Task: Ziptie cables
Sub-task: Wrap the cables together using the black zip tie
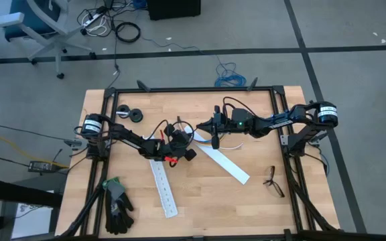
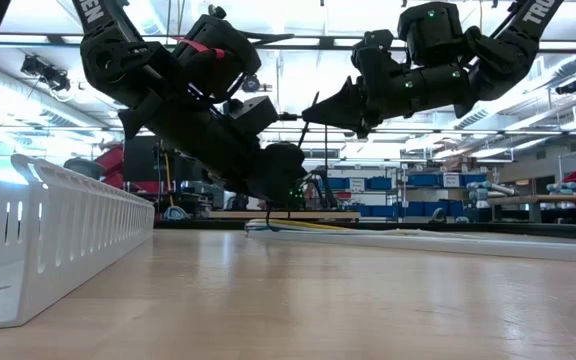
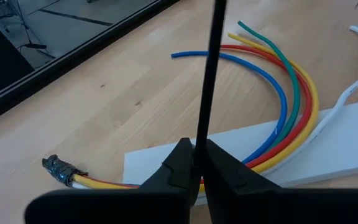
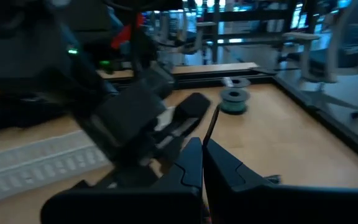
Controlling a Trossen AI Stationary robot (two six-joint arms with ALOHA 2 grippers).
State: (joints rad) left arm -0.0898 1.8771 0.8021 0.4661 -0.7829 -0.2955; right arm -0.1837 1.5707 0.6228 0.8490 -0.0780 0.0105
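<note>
my left end effector (image 3: 197, 163) pinches the ziptie (image 3: 209, 81) upright over the cables (image 3: 278, 81) mid-tabletop; my right end effector (image 4: 202, 163), also closed on it, steadies it for threading.

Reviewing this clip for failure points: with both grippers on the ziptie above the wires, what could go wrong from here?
1. The ziptie is pinched in the left gripper and also in the right gripper; uneven pulling could bend it or slip it free.
2. The cables lie side by side across a white strip, taped together at one end and fanned apart at the other; looping might miss some.
3. The grippers sit close together and might collide.
</note>
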